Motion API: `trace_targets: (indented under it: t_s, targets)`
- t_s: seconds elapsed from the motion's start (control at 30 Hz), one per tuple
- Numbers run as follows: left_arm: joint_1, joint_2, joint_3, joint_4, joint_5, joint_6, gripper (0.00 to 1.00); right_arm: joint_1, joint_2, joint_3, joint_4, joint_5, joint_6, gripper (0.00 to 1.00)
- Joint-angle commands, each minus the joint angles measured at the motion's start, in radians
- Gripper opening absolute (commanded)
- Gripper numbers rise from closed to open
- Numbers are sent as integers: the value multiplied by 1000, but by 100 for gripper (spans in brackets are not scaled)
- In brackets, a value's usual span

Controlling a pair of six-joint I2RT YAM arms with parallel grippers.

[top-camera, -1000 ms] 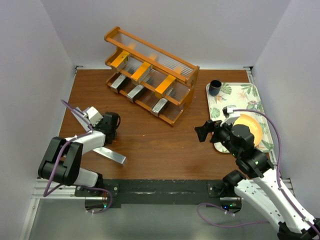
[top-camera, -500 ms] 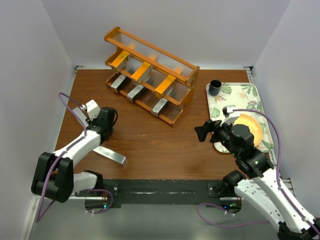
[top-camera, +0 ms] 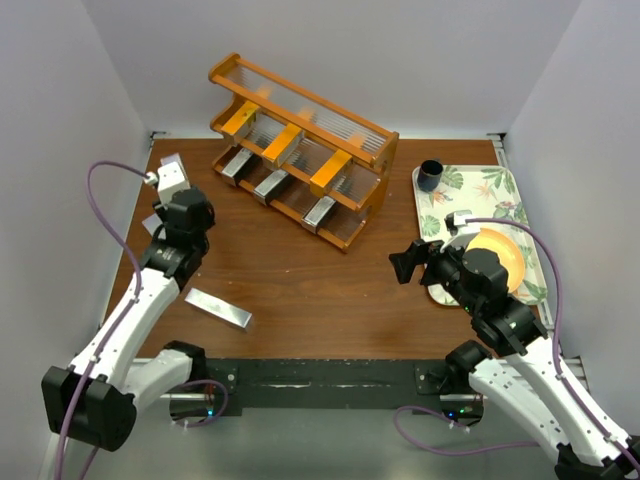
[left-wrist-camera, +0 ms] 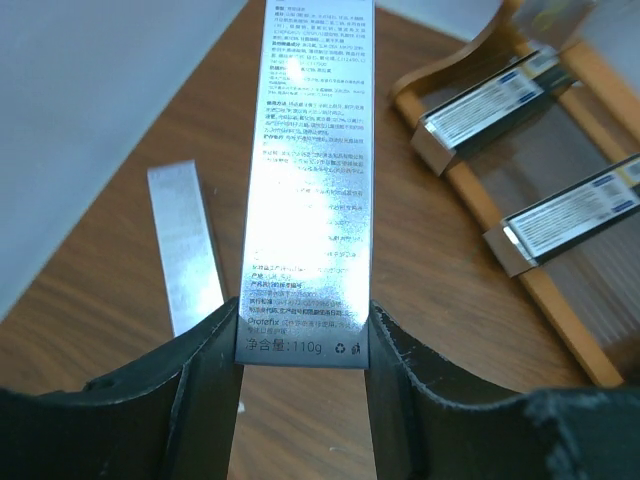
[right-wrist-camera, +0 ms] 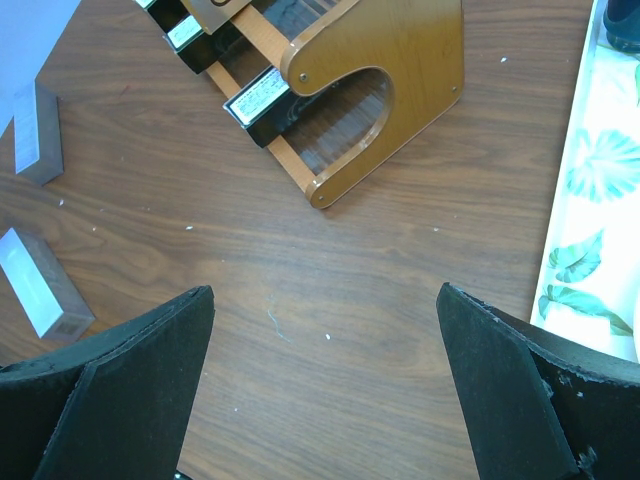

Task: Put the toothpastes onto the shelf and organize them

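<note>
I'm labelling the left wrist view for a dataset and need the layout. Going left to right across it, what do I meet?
loose silver carton lying on the table → gripped silver carton → shelf
</note>
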Motion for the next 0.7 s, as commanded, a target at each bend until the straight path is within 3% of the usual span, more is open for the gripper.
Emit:
trace_targets:
  t_s: [0.0,0.27,0.3,0.67]
  targets:
    - [11,-8,157,118,121,269,3,0,-5,5,32,-3,-15,98]
    - [59,185,451,125,404,437,8,0,-7,3,34,-9,-15,98]
    - [70,203,506,125,489,476,8,-1,-4,3,34,-11,-17,98]
    - [154,545,869,82,888,537,8,0,12,2,37,-21,-20,98]
